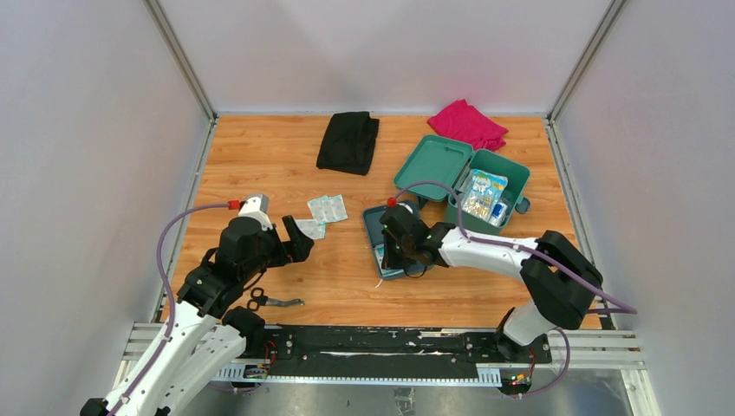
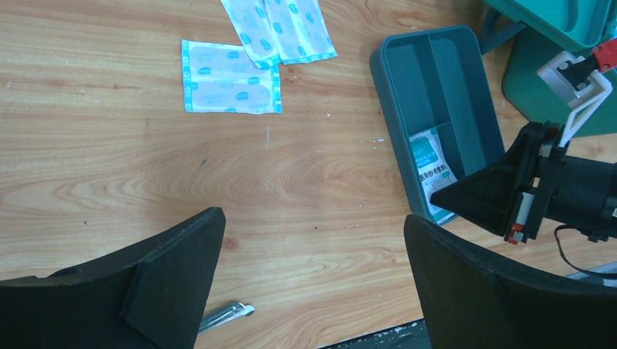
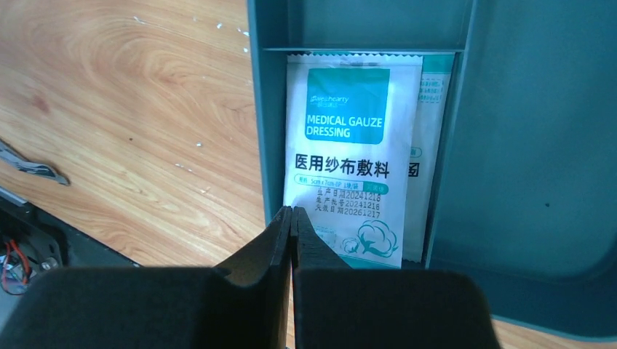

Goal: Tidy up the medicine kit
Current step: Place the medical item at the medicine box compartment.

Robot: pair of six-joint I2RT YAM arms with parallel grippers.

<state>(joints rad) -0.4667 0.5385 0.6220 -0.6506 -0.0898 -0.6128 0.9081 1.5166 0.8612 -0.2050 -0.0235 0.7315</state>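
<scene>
Your right gripper (image 3: 292, 225) had its fingertips pressed together at the near edge of a gauze packet (image 3: 349, 160) reading "MEDICAL GAUZE DRESSING" and 医用纱布敷料, which lay in one compartment of the inner tray (image 3: 524, 145). Your left gripper (image 2: 313, 276) stood wide apart above the table (image 2: 109, 182). The medicine kit (image 1: 433, 165) sat open, far right.

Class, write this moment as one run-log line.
left gripper: open, above table | right gripper: shut, tips at gauze packet in inner tray | plasters: on table
</scene>
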